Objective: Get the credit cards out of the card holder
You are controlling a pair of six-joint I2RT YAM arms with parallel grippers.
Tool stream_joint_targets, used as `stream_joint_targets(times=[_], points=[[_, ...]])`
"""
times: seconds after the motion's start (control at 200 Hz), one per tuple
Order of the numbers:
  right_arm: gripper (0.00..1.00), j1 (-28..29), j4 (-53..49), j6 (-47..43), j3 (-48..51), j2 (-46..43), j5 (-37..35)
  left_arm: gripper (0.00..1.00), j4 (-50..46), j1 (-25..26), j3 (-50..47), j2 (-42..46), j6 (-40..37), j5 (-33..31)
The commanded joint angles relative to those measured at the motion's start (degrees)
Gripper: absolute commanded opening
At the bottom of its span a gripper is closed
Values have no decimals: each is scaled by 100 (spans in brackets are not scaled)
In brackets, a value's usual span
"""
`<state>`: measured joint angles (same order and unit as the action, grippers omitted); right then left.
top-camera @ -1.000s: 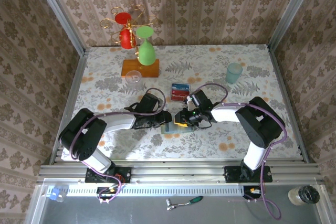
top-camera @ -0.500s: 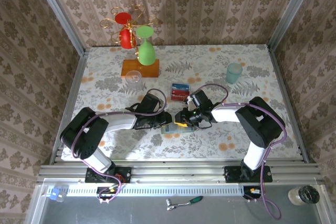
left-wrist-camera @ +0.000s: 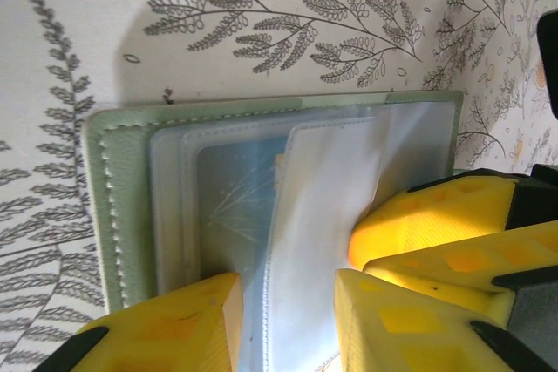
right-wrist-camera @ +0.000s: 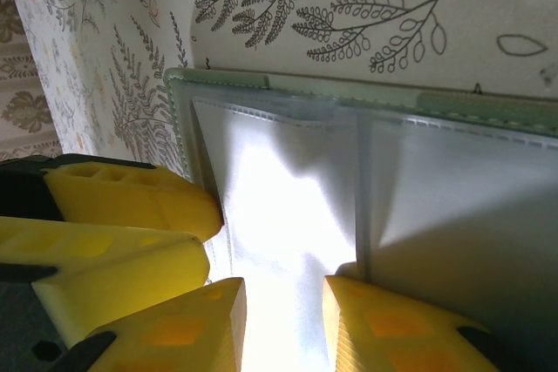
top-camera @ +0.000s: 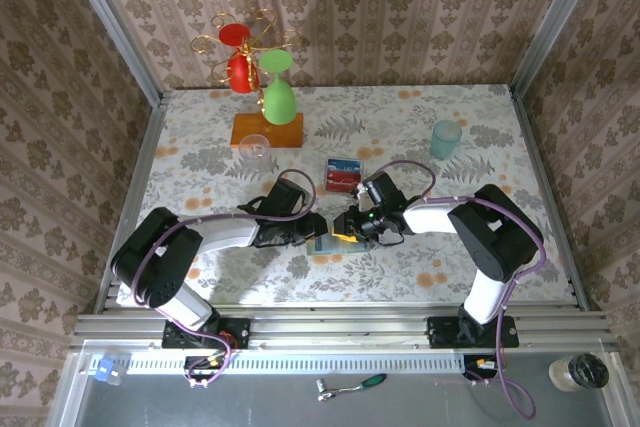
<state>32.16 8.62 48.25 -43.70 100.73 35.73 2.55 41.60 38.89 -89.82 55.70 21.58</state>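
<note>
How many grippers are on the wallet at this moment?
2. The left gripper reaches over the open wallet from the left in the top view, the right gripper from the right.

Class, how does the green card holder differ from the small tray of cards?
The card holder is pale green and lies open; the tray is clear and holds red and blue cards. The left claw and right claw are at the card holder; the tray sits apart, farther back. Both lie on the table.
</note>
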Motion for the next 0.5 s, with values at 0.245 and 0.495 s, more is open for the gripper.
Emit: stream_joint_targets(times=[0.245, 0.495], points=[[28, -85, 187, 122, 187, 236, 180, 30, -145, 32, 161, -92, -18, 34], [25, -121, 344, 153, 244, 294, 259, 24, 102, 66, 154, -159, 113, 126]])
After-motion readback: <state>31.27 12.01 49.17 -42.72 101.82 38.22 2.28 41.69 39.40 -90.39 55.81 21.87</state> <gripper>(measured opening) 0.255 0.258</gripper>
